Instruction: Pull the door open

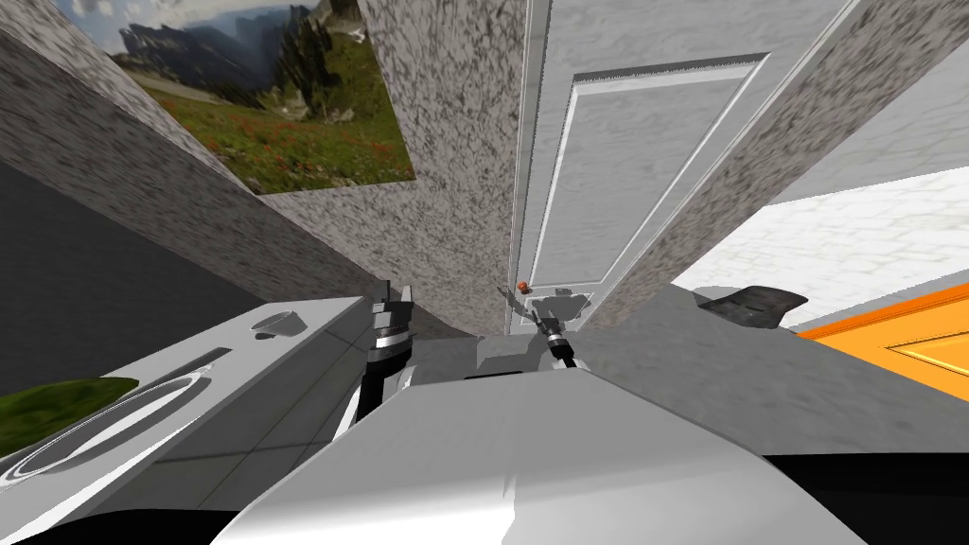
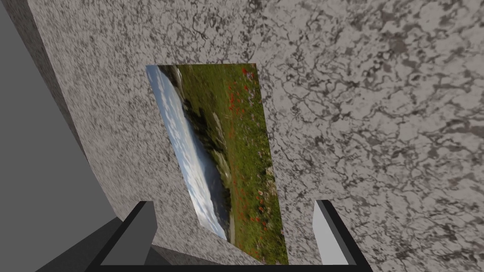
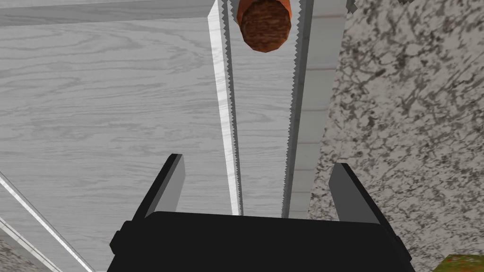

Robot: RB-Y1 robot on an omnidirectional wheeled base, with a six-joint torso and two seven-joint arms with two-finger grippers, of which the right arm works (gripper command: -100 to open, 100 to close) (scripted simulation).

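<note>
A pale grey panelled door (image 1: 634,161) with a wood grain stands straight ahead, set between speckled grey walls. Its small reddish-brown knob (image 1: 522,286) sits at the door's left edge. My right gripper (image 1: 547,317) is low in front of the door, just right of the knob and short of it. In the right wrist view the door (image 3: 104,104) is close, the knob (image 3: 264,23) lies beyond the fingertips, and the right gripper (image 3: 257,172) is open with nothing between its fingers. My left gripper (image 1: 393,298) is raised at the left and stands open (image 2: 234,217).
A speckled grey wall (image 1: 454,151) with a landscape picture (image 1: 274,104) runs left of the door. A grey counter with a round plate lies at my left. An orange panel (image 1: 899,331) and a dark object (image 1: 752,305) lie at the right.
</note>
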